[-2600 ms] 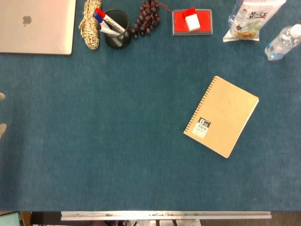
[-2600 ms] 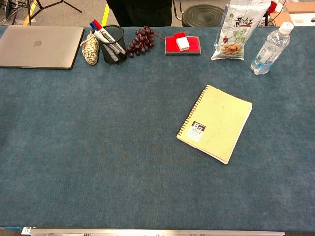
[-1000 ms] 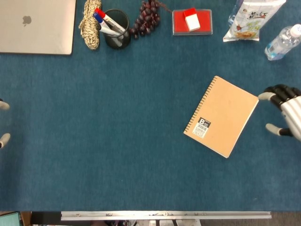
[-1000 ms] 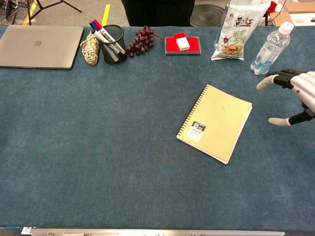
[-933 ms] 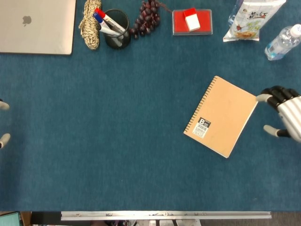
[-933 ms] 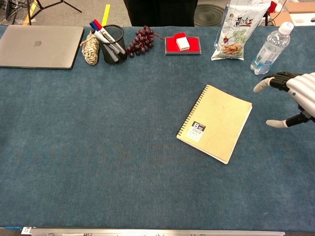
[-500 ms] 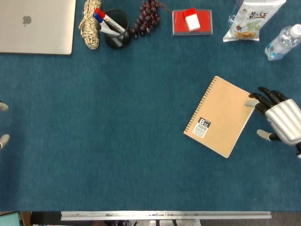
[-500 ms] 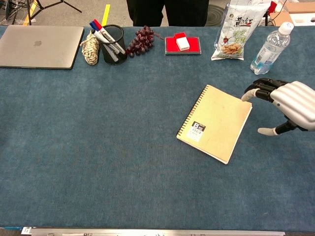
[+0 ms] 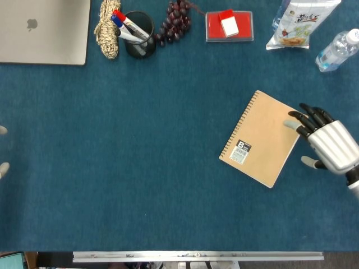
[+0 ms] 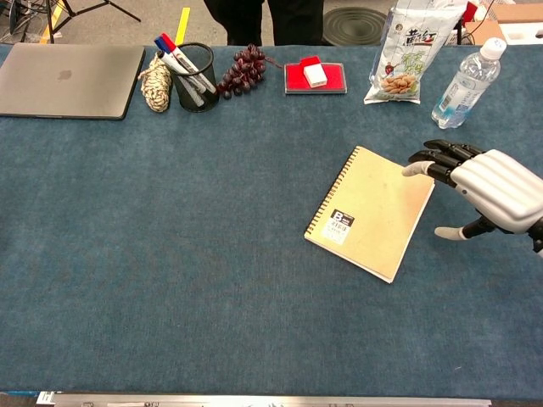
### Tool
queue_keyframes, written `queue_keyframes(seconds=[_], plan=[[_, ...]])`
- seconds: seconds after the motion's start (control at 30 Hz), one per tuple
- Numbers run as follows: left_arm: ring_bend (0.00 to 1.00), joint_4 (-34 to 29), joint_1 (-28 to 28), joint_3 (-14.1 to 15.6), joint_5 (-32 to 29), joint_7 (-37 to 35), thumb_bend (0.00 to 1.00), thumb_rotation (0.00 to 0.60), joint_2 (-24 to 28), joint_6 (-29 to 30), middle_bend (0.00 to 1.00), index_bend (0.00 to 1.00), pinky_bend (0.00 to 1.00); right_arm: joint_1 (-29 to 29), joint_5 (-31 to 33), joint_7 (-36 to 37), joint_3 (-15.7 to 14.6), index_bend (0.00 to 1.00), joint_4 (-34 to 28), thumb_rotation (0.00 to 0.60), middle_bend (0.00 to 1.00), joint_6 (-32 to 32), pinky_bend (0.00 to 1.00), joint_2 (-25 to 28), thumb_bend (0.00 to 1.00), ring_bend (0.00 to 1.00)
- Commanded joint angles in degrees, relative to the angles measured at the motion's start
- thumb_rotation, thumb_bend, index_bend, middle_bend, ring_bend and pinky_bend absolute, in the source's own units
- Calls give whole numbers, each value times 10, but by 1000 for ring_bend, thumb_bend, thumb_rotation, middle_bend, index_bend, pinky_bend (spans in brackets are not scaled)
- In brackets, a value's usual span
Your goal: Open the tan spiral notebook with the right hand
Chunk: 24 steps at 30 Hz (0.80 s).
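Note:
The tan spiral notebook (image 9: 263, 137) lies closed and tilted on the blue table cover, right of centre, with its spiral along the upper-left edge; it also shows in the chest view (image 10: 373, 212). My right hand (image 9: 328, 147) comes in from the right with its fingers spread, and the fingertips (image 9: 293, 124) reach over the notebook's right edge. The thumb sticks out beside the notebook, and the hand (image 10: 492, 191) holds nothing. Only two fingertips of my left hand (image 9: 3, 167) show at the left border, apart and empty.
Along the far edge stand a closed laptop (image 9: 42, 28), a rope coil (image 9: 107, 28), a mesh pen cup (image 9: 139, 35), grapes (image 9: 175, 22), a red box (image 9: 229, 26), a snack bag (image 9: 300, 22) and a water bottle (image 9: 336, 51).
My right hand has moved left from the table's right border until its fingertips overlap the notebook's right edge. The notebook has not moved and stays closed.

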Motion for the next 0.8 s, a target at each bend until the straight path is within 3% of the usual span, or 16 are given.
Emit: queue_keyframes(seconds=[0.03, 0.8], plan=[[300, 2, 1, 0, 0, -2, 111, 600, -1, 1, 290, 353, 600, 1, 1, 0, -2, 245, 4, 600, 188, -2, 186, -4, 0, 79], [300, 1, 5, -1, -1, -6, 111, 600, 0, 3, 290, 354, 600, 8, 11, 9, -10, 245, 35, 600, 186, -10, 184, -29, 0, 79]])
